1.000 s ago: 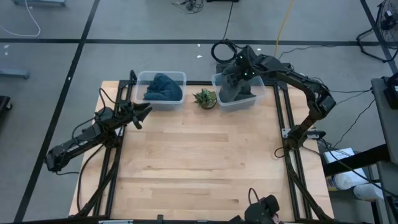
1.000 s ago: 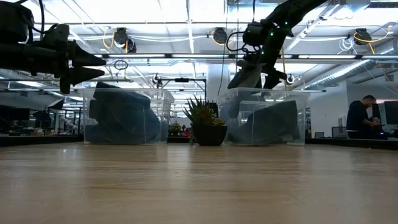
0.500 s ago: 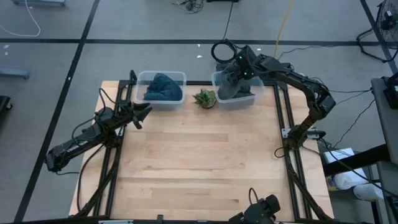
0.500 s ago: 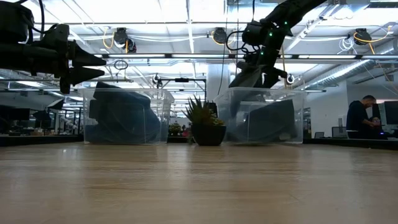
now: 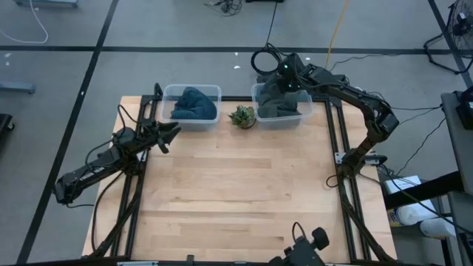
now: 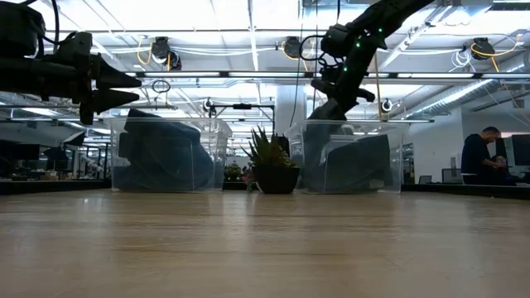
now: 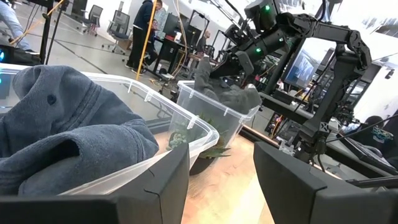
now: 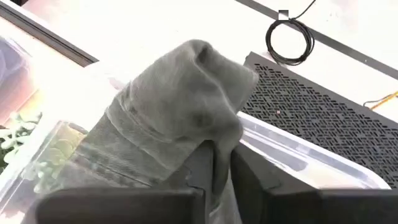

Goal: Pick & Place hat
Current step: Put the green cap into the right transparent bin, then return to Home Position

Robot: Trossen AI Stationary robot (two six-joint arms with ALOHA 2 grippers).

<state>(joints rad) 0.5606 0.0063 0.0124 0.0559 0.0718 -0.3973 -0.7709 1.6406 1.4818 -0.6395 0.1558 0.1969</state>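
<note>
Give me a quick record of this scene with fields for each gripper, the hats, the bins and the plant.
right gripper: shut on grey hat, over right bin
left gripper: open, empty, near left bin
blue hat: in left bin
plant: between the bins
table: wooden

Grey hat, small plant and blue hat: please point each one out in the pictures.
grey hat (image 8: 180, 99): right wrist view, on its bunched crown.
small plant (image 5: 243, 116): high view, on its leaves.
blue hat (image 5: 195, 103): high view, on its middle, inside the left bin.
</note>
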